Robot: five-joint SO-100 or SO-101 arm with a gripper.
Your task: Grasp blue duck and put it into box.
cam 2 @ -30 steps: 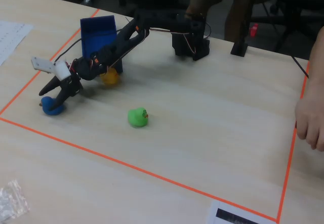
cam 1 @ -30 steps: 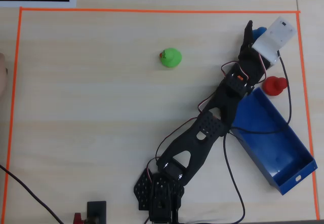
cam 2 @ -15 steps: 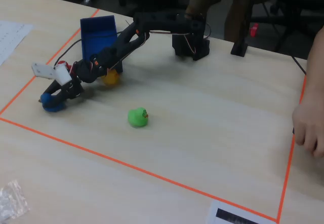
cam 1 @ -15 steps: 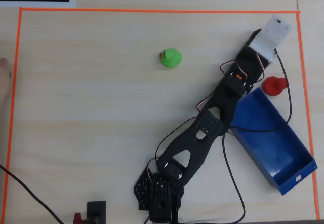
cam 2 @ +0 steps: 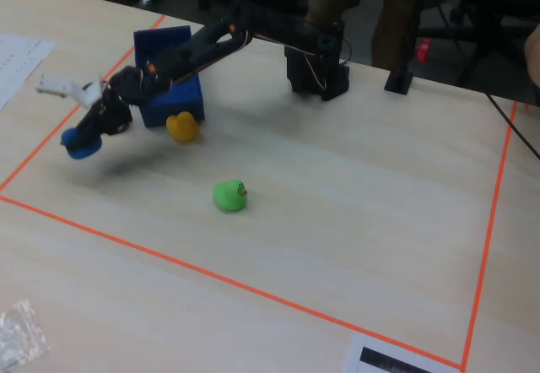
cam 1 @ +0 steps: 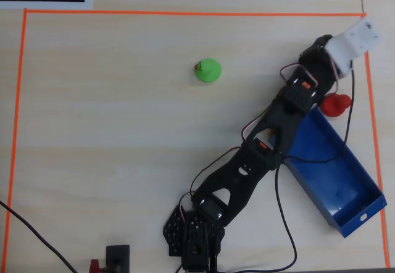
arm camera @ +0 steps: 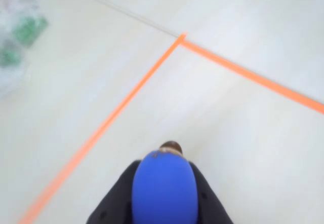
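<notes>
Out near the orange-taped corner of the tabletop, the black two-finger claw holds the small glossy blue toy duck aloft, well short of the long dark-blue plastic box; a loose pinch could drop it.

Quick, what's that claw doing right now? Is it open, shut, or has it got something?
Gripper: closed on the blue duck, held up off the table near the taped corner.

Lab: orange-taped table.
</notes>
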